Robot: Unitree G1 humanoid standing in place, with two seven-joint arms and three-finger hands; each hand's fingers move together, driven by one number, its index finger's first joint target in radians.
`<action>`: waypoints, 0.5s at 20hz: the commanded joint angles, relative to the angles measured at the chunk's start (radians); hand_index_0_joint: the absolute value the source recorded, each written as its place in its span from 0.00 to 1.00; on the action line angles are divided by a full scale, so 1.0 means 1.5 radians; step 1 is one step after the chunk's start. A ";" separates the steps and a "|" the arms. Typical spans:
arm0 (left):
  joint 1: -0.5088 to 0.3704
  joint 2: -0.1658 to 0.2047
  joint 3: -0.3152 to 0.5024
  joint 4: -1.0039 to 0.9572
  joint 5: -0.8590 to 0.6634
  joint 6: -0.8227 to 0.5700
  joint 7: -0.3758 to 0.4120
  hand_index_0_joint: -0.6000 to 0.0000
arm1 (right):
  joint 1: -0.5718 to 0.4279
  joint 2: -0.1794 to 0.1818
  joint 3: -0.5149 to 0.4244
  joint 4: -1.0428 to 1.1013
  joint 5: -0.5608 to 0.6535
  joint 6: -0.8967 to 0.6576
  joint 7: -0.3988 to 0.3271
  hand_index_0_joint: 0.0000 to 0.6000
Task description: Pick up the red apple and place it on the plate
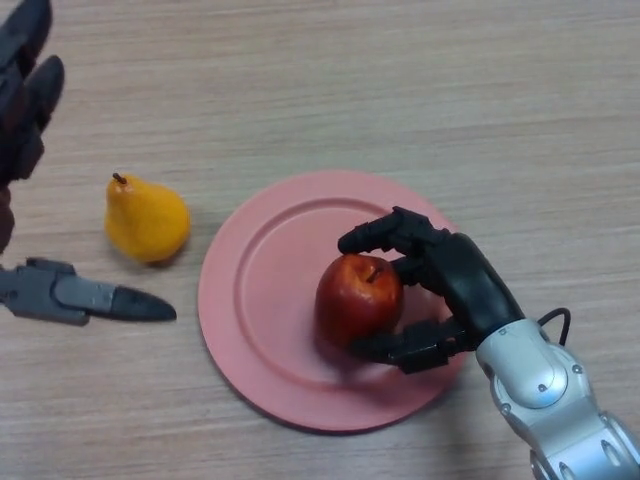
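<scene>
Though label-free, apple [358, 297] on plate [262, 300]

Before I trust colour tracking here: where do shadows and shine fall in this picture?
Head view: soft, even light; the red apple shows a small highlight on top and a dark shadow beneath, on the plate; the right hand darkens the plate under it; the pear casts a faint shadow on the table.

Unclear setting: bare wood-grain table [400, 80].
</scene>
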 commanded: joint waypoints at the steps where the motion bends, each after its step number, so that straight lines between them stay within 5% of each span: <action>1: -0.029 0.040 0.038 -0.047 0.014 -0.034 0.022 1.00 | -0.036 -0.001 -0.042 -0.048 -0.040 -0.039 0.022 1.00; 3: -0.038 0.047 0.044 -0.054 0.011 0.002 0.019 1.00 | -0.041 -0.001 -0.045 -0.044 -0.054 -0.034 0.034 0.75; 6: -0.029 0.030 0.022 -0.041 0.038 -0.037 0.029 1.00 | -0.035 -0.001 -0.052 -0.069 -0.058 -0.020 0.044 0.09; 7: -0.026 0.023 0.013 -0.037 0.046 -0.048 0.033 1.00 | -0.032 -0.001 -0.055 -0.078 -0.053 -0.014 0.044 0.00; 10: -0.033 0.024 0.005 -0.049 0.052 -0.041 0.021 1.00 | -0.026 -0.001 -0.065 -0.094 -0.045 -0.012 0.051 0.00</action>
